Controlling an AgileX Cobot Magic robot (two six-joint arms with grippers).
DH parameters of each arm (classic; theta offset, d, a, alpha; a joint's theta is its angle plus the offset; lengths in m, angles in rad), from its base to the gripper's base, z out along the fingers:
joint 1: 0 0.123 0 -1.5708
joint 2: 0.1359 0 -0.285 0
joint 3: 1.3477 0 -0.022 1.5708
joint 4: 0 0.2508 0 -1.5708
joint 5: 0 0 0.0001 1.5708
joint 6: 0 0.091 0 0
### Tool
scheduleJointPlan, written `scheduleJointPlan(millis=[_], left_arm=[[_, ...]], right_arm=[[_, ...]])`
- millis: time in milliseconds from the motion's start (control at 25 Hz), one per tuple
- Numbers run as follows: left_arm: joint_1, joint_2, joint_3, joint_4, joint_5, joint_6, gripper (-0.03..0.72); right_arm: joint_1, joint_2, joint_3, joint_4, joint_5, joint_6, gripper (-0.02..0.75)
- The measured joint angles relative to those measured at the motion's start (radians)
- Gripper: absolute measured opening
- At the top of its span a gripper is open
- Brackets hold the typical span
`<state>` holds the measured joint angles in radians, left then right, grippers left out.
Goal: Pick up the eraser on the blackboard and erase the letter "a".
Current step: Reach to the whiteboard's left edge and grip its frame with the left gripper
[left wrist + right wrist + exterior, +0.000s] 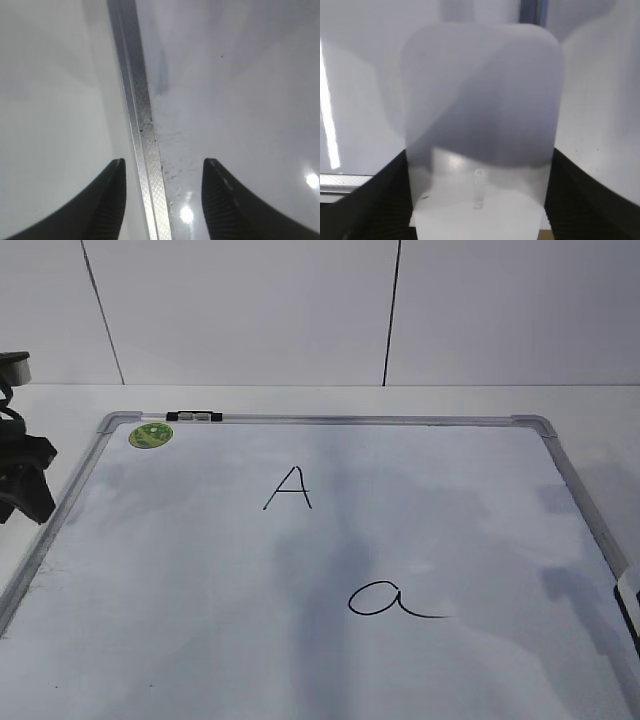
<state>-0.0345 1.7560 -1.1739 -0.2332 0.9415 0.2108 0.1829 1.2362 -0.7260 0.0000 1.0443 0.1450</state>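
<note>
The eraser (480, 115), a white rounded block with faint grey print, fills the right wrist view. My right gripper (479, 155) is shut on it, one black finger pressed on each long side. In the exterior view only a white sliver of the eraser (627, 591) shows at the right edge, over the whiteboard (200, 570). The cursive letter "a" (390, 600) is written on the board's lower middle, left of the eraser. My left gripper (162, 162) is open and empty above the board's left frame rail (145, 130); its arm (22, 475) sits at the far left.
A capital "A" (288, 488) is written above the "a". A round green sticker (151, 435) is at the board's top-left corner, and a small black-and-clear marker (195, 417) lies on the top rail. A white wall stands behind the table.
</note>
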Motion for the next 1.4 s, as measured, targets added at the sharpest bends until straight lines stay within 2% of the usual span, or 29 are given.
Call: scheduleJointPlan(millis=[280, 760, 1000, 1120, 1280, 1400], left_arm=[[0.000, 0.065, -0.008, 0.002, 0.004, 0.000, 0.302], [0.035, 0.124, -0.009, -0.014, 0.005, 0.027, 0.257], [0.035, 0.139, -0.009, -0.027, 0.005, 0.033, 0.208], [0.035, 0.140, -0.009, -0.027, 0.005, 0.033, 0.164], [0.035, 0.145, -0.009, -0.027, 0.005, 0.035, 0.063], [0.035, 0.147, -0.012, -0.027, 0.005, 0.036, 0.030]], right_arm=[[0.000, 0.000, 0.000, 0.000, -0.006, -0.008, 0.571], [0.000, 0.000, 0.000, 0.000, -0.012, -0.009, 0.571], [0.000, 0.000, 0.000, 0.000, -0.012, -0.012, 0.571], [0.000, 0.000, 0.000, 0.000, -0.012, -0.012, 0.571], [0.000, 0.000, 0.000, 0.000, -0.012, -0.012, 0.571], [0.000, 0.000, 0.000, 0.000, -0.012, -0.012, 0.571]])
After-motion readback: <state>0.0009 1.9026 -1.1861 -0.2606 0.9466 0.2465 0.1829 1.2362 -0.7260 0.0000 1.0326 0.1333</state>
